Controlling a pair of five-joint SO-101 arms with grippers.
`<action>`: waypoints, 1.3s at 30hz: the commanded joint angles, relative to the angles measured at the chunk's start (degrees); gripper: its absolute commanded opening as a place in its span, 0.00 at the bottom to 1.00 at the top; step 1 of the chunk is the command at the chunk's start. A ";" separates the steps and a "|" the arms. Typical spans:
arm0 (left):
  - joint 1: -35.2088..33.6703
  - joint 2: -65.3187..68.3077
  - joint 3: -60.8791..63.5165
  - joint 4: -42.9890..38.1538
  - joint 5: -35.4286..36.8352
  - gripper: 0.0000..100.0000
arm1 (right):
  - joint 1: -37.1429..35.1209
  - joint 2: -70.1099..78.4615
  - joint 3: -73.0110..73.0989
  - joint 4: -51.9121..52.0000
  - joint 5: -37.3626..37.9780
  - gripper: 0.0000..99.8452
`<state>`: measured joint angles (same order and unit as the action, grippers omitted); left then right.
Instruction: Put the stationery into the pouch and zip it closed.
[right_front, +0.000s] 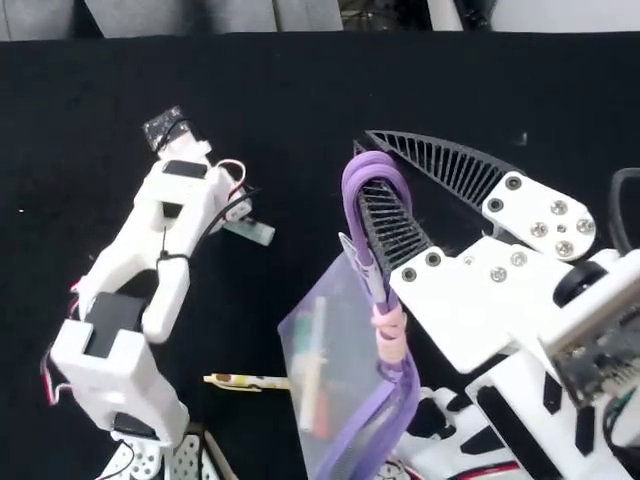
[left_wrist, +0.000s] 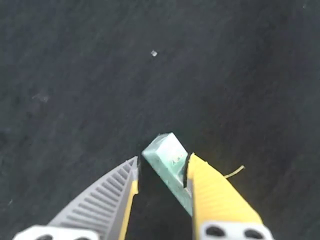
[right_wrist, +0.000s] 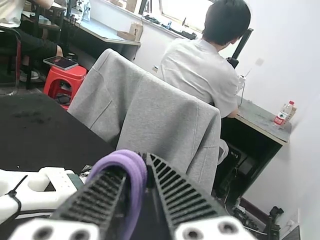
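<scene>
Still part open around a small green eraser (left_wrist: 169, 159) between the tips of its grey and yellow fingers, the left gripper (right_front: 246, 222) hangs over the black desk (right_front: 300, 90) on the left of the scene. The block slants out past the fingertips, with only bare desk around it.

Nearer the arms' bases a pale pen (right_front: 245, 381) lies flat on the desk. Its long axis runs left to right, and its right end is just at the lower corner of the pouch (right_front: 335, 345).

The pouch is translucent and held up at a tilt. At least one stick-like piece of stationery (right_front: 315, 365) shows through its wall. Its purple zip edge (right_front: 395, 400) runs along the right side, from high at the far end down toward the near edge of the desk. That puts the clear face, not the zip, toward the eraser.

On the right, the right gripper (right_front: 365, 150) has its black ribbed fingers pressed together on the top loop of the purple edge and carries the pouch by it. From here I cannot tell whether the mouth gapes open.

The next move looks to depend on one relation: the eraser lies to the left of the pouch, while the opening runs along the pouch's right side. The left arm is the nearer one and has still to close on the eraser. It would probably have to carry the eraser rightward, across the clear face, to reach the zip line.
</scene>
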<state>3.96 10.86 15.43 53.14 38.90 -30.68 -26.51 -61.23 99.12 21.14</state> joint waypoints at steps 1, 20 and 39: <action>1.10 2.37 -4.88 0.35 0.26 0.16 | -0.44 0.57 -1.10 0.44 2.90 0.01; 3.82 15.65 -12.35 0.44 0.26 0.14 | -0.44 0.48 -1.10 0.53 2.99 0.01; -11.21 7.65 -15.96 9.14 0.18 0.03 | -0.35 7.78 8.84 -22.33 2.90 0.01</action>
<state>-2.29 22.11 -2.68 66.15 38.73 -30.68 -23.43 -57.36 88.57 23.78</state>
